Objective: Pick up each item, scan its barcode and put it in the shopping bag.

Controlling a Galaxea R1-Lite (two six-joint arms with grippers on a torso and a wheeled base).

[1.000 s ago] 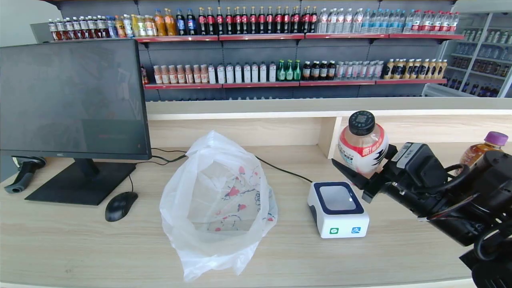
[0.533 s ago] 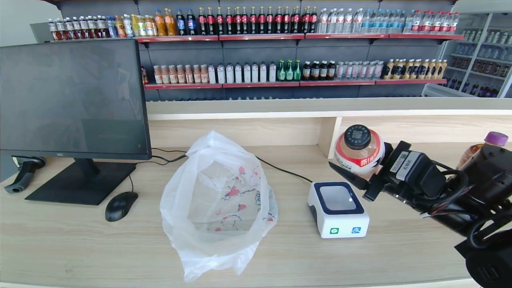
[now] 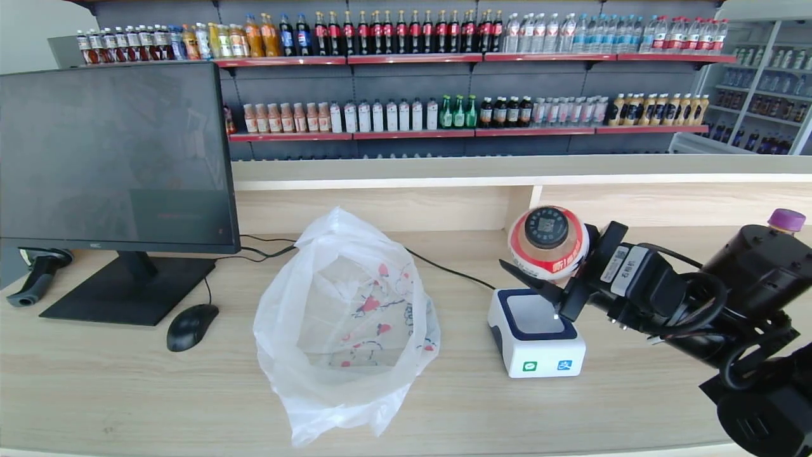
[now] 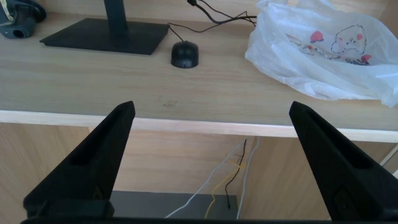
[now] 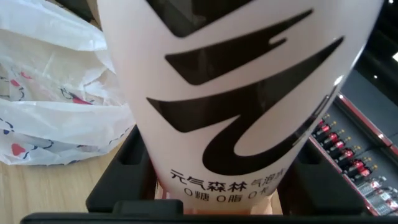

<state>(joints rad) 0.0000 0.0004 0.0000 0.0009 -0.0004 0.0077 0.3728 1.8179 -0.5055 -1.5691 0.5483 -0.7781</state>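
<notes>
My right fingers [image 3: 550, 270] grip the bottle [image 3: 547, 249], tipped cap-forward just above the scanner [image 3: 536, 339]; the bag [image 3: 346, 324] lies to their left. My left fingers [image 4: 211, 109] gape before the pale wood table [image 4: 186, 102]. Drink shelves [image 3: 412, 60] stand behind. The cap [image 3: 546, 226] seems to carry a square code.

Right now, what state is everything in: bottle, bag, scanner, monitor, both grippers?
bottle: capped, tilted, held above the scanner.
right gripper: shut on the bottle.
left gripper: open, holding nothing.
shopping bag: mouth open, on the counter.
scanner: flat on the counter, window up.
monitor: screen dark.
</notes>
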